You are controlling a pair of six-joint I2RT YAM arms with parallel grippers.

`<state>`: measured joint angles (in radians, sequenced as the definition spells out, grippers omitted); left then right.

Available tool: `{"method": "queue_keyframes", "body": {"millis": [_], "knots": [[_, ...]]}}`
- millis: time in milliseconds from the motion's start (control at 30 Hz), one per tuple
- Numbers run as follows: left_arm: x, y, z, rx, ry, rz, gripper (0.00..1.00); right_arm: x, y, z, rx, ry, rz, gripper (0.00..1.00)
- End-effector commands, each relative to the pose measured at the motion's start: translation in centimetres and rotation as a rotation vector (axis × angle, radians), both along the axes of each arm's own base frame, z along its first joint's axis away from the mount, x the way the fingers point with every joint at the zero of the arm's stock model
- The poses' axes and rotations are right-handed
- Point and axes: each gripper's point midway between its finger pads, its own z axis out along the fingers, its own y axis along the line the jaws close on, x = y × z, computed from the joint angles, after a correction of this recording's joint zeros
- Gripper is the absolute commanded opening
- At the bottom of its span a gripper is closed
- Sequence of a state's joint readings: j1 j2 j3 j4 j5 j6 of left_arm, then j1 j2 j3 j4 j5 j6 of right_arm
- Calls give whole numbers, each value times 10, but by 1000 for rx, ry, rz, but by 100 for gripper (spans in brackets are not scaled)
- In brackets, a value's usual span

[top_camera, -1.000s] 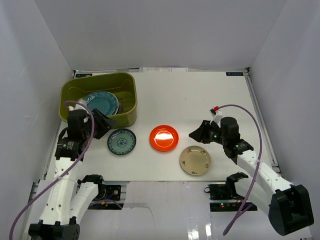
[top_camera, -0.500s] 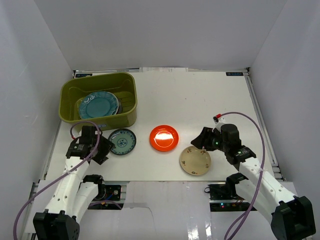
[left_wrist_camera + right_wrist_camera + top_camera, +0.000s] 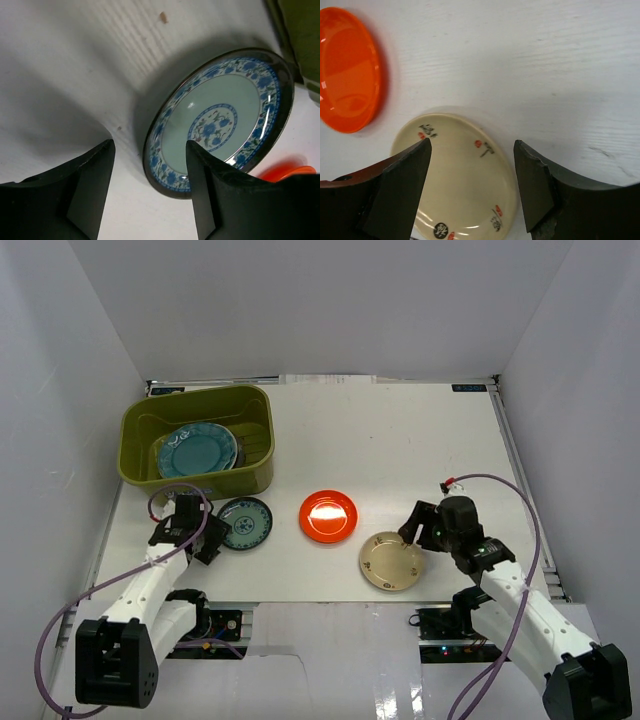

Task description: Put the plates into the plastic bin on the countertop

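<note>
Plates are split between two places on the white desk (image 3: 400, 440), which is walled on three sides so nothing can slide off the back.

The olive plastic bin (image 3: 258, 465) sits in the far left corner, within reach of the left arm. A scalloped teal plate (image 3: 196, 452) lies flat inside it on top of others that are mostly hidden. Lying flat, the stack leaves room for more on top.

Three plates lie well apart in a loose row on the near half of the desk, and none of them is in the bin yet. The cream-gold plate (image 3: 392, 562) is furthest right, the glossy orange-red plate (image 3: 328, 516) is in the middle, and the small teal patterned plate (image 3: 244, 523) is just in front of the bin.

The right gripper (image 3: 471, 145) hangs low over the cream-gold plate, spread wide and holding nothing. Its fingers frame the plate's far side, which looks like a line-up for pinching the rim.

The left gripper (image 3: 150, 147) is also wide open and empty, down near the desk at the edge of the small teal plate. That rim is raised and dark, which probably gives a thin lip to close on.
</note>
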<state>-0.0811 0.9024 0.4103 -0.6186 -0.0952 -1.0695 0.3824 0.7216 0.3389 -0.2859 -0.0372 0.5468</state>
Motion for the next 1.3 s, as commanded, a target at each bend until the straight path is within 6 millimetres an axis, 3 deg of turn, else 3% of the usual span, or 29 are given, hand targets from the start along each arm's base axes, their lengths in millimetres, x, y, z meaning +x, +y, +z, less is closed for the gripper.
{"method": "queue_keyframes", "body": {"millis": [0,67,233,433,633,867,900,1100,1233,1267], "knots": [[21,4,2,37,-66,-15,68,15,-51,16,-188,-63,-235,72],[20,4,-3,43,-55,-17,59,11,-60,15,-197,-52,-290,72],[18,3,-10,39,-48,-28,36,-10,-37,-18,-106,103,-216,73],[9,-1,-15,36,-35,-82,0,-28,-24,-36,-32,178,-181,69],[2,-27,-6,-85,-80,-187,0,-45,-19,-54,22,247,-190,63],[-1,-69,34,-222,-179,-391,0,-50,-20,-62,33,268,-217,39],[-1,-74,43,-225,-208,-428,0,-50,-21,-63,31,273,-225,31],[10,-100,117,-254,-409,-618,0,-43,-24,-56,25,242,-246,8],[24,-114,170,-256,-525,-673,0,-35,-26,-44,7,204,-243,8],[29,-120,193,-254,-581,-694,0,-31,-24,-36,14,184,-239,8]]}}
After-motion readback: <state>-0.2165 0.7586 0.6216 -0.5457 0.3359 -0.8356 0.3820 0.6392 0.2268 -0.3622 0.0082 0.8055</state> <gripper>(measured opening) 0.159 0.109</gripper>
